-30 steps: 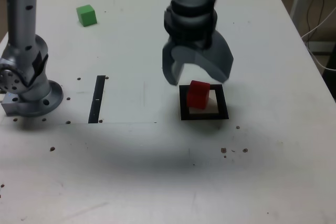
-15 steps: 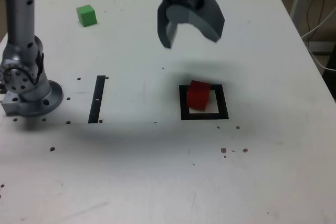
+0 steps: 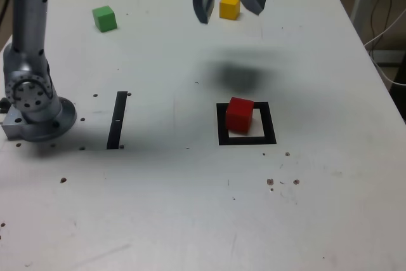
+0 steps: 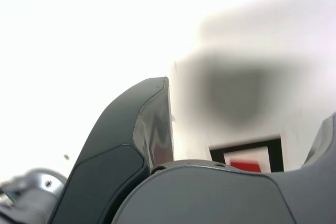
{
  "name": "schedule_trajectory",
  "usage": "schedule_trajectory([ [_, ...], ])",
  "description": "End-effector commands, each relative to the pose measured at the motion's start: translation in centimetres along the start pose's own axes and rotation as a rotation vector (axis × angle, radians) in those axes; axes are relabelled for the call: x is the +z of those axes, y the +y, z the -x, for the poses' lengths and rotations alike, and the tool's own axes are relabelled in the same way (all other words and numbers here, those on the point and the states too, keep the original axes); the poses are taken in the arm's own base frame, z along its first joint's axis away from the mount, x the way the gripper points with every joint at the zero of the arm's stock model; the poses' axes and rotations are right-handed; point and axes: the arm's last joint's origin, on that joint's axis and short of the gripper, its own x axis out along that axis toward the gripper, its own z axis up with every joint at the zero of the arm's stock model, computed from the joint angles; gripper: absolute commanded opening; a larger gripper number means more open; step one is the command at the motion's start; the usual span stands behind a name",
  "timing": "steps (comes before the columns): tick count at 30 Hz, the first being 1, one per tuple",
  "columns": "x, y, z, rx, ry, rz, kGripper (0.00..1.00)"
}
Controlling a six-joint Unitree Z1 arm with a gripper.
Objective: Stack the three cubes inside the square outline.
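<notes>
The white table (image 3: 304,188) is spotted with small dark marks. The claw (image 3: 229,11) is spread open and grasps nothing. The square outline (image 3: 269,124) lies flat, with the red cube (image 3: 240,115) inside, toward the exterior view's left. The yellow cube (image 3: 229,7) is partly between the fingers as seen; the green cube (image 3: 104,18) sits near the far edge. The wrist view cuts off the red cube.

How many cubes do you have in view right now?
3. Red cube: inside the square outline, toward its left side in the exterior view. Green cube: far left of the table. Yellow cube: far side, seen between the jaws. More could be hidden behind the arm.
</notes>
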Motion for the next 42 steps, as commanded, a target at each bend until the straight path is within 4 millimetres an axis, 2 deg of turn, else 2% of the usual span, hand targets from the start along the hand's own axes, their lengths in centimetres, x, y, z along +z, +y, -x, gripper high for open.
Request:
schedule_trajectory([
  [1,0.0,1.3,-0.2,0.010,0.002,-0.007,1.00],
  [10,-1.2,7.6,-1.2,0.018,0.011,0.011,1.00],
  [22,-2.3,13.2,-3.9,-0.007,0.067,0.009,1.00],
  [27,-2.5,14.6,-5.2,-0.026,0.082,0.016,0.99],
  [36,-2.5,15.9,-8.3,-0.080,0.113,0.029,0.96],
  [42,-2.1,16.5,-9.3,-0.100,0.111,0.026,0.93],
])
